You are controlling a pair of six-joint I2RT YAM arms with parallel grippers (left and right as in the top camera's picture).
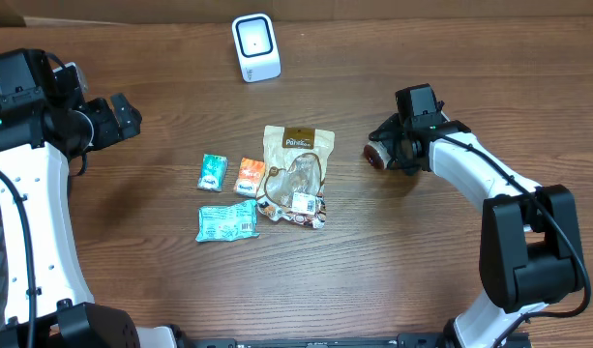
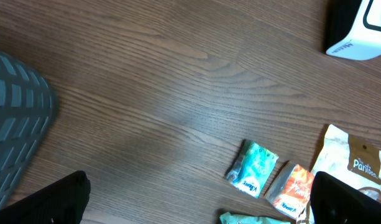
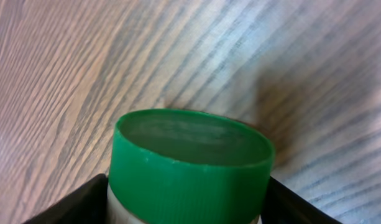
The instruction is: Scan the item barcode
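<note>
Two hands share a wood-grain worktop [image 1: 422,280], read here from left to right. Left hand [image 1: 120,116] — fingers spread wide, holding nothing, at the far left and well apart from the goods. Near the centre lies a cluster: a small teal packet [image 1: 212,172], an orange packet [image 1: 250,177] just beside it, a larger teal packet [image 1: 226,221] below both, and a tan snack pouch [image 1: 296,176] with a white label near its lower edge. Beyond the cluster, toward the far edge, stands the white scanner [image 1: 255,46]. Right hand [image 1: 383,153] — low at the worktop, right of the pouch, its fingers set against either side of a green-capped bottle [image 3: 189,168], which appears pinched between them.

Step in hand, as judged: securing the chosen item before it is presented to the scanner. The next move calls for a firm grip, a lift clear of the worktop, a carry leftward and outward to the scanner, and a turn of the wrist to bring the barcode to its window.

Bottle: a flat-topped green cap over a pale body. It lies on its side, and no barcode shows in any view.
</note>
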